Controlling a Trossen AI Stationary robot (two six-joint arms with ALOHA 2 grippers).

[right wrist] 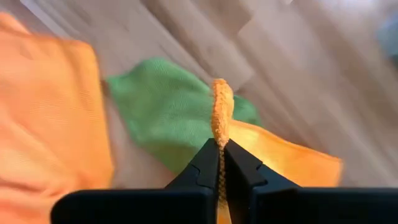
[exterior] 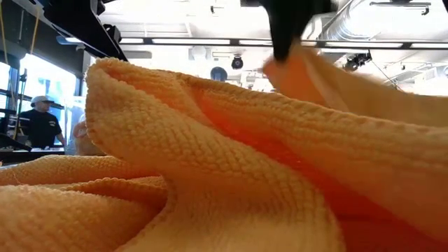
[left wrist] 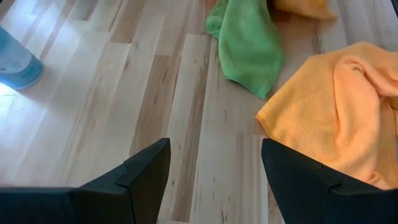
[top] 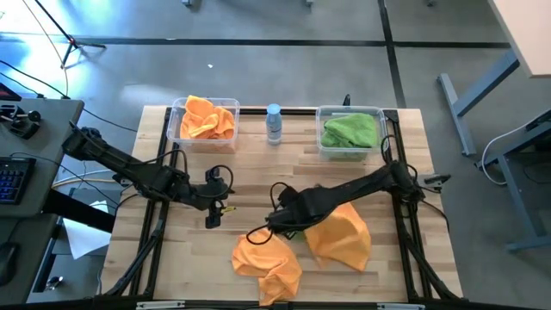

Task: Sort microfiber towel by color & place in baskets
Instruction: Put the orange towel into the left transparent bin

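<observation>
The right gripper pinches an orange towel in the middle of the table; the left gripper waits open. The thin pinch could slip, dropping it before the far-left basket

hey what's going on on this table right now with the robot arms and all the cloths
The robot is sorting cloths by color. The right gripper has pinched a fold of an orange towel near the table's middle. A green towel lies under it, with another orange towel nearby. The left gripper hovers open over bare wood. At the far edge, the left basket holds orange cloths and the right basket green ones, a bottle between them.
</observation>
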